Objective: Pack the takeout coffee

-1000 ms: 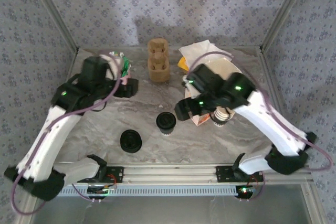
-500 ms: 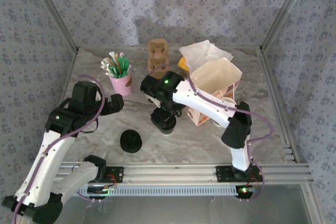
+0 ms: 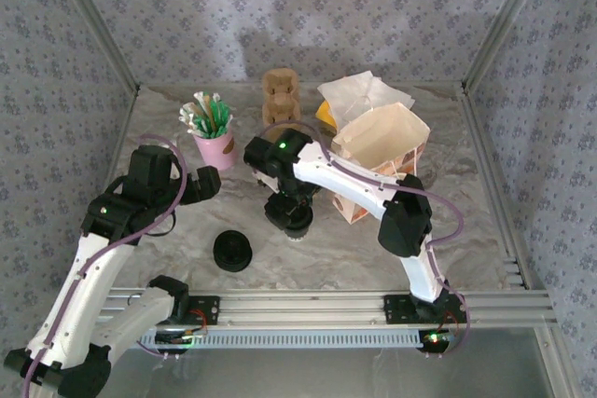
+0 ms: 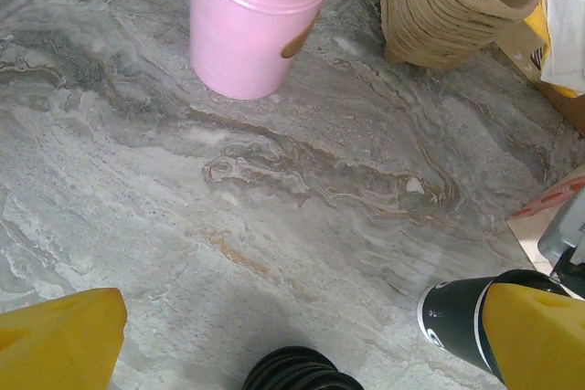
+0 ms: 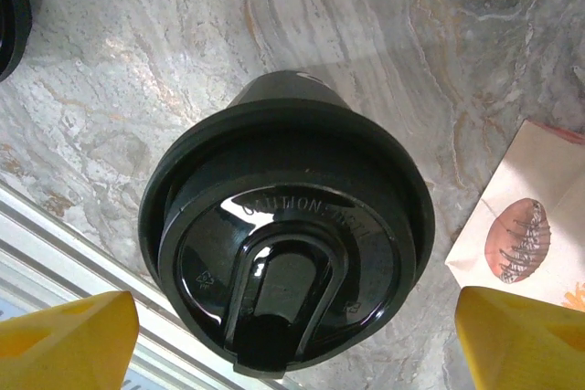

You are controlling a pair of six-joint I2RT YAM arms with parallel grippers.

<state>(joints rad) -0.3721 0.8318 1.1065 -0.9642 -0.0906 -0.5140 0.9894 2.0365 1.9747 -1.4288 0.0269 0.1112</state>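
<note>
The takeout coffee (image 5: 288, 262), a dark paper cup under a round black lid, stands upright on the marble table (image 3: 168, 258) in front of the paper bag. My right gripper (image 5: 292, 340) hangs right over it, open, one yellow fingertip out on each side of the lid and neither touching it. From above, the right gripper (image 3: 289, 200) covers most of the takeout coffee (image 3: 294, 226). My left gripper (image 3: 203, 184) is open and holds nothing, left of the cup and below the pink cup. Beside its right finger (image 4: 539, 331) the takeout coffee's dark lower part (image 4: 450, 317) shows.
An open brown paper bag (image 3: 382, 142) stands just right of the cup. A squat stack of black lids (image 3: 232, 251) sits front left. At the back are a pink cup of stirrers (image 3: 214, 142), a brown cardboard stack (image 3: 280, 95) and white napkins (image 3: 359, 90).
The right arm swung from beside the bag leftward to the cup and now straddles its lid. The left arm drew back from the pink cup towards the near left.
</note>
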